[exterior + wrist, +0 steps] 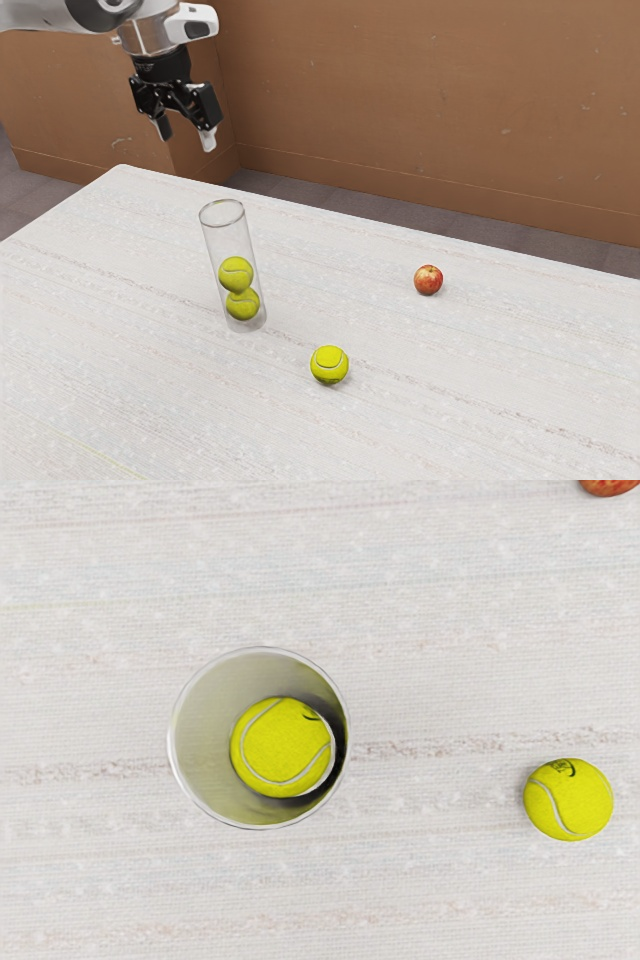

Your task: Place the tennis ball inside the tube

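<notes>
My gripper [187, 138] hangs open in the exterior view's upper left, high above the table, with nothing between its fingers. Below it, toward the exterior view's right, the clear tube [228, 238] stands upright with two tennis balls [236, 274] stacked inside. A loose tennis ball [329, 364] lies on the table apart from the tube. In the wrist view the tube's round mouth [180, 783] is seen from above, around a ball [282, 747]; the loose ball [568, 800] lies outside it.
A red apple [428, 280] rests on the white table [480, 370], beyond the loose ball toward the brown wall [400, 100]. Part of the apple [609, 485] appears at the wrist view's corner.
</notes>
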You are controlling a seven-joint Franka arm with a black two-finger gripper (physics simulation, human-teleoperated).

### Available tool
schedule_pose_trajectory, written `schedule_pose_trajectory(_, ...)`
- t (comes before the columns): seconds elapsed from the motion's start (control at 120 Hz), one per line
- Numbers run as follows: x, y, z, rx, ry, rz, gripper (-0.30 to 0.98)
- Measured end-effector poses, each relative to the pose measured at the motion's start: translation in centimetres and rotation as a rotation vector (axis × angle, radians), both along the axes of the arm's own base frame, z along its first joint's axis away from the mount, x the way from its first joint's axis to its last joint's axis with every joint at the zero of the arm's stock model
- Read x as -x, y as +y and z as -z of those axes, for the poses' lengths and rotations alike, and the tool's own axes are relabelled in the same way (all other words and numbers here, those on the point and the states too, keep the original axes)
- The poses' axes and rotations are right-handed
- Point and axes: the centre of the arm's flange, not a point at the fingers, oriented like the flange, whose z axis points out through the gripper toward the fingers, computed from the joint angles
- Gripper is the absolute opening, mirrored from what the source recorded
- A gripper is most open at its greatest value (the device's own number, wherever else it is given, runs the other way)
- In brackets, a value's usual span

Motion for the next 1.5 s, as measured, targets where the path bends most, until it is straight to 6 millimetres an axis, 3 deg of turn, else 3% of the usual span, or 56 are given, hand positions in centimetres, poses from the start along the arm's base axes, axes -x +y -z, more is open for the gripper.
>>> schedule_pose_trajectory(0.308, 0.0, -0.1, 0.5, 0.0, 0.009, 0.001, 0.69)
schedule_pose_trajectory(0.467, 1.9, -2.4, 2.3, 0.026, 0.067, 0.03, 0.69)
schedule_pose_trajectory(0.633, 1.9, -5.7, 7.3, 0.033, 0.142, 0.075, 0.69)
schedule_pose_trajectory(0.783, 1.3, -10.0, 12.7, 0.022, 0.161, 0.145, 0.69)
schedule_pose_trajectory(0.933, 2.6, -13.9, 18.0, 0.011, 0.165, 0.207, 0.69)
schedule_pose_trajectory(1.142, 1.1, -14.0, 22.9, 0.024, 0.151, 0.191, 0.69)
schedule_pose_trajectory(1.308, 2.0, -16.7, 27.0, 0.043, 0.162, 0.219, 0.69)
schedule_pose_trajectory(1.5, 0.9, -17.7, 30.4, 0.064, 0.178, 0.214, 0.69)
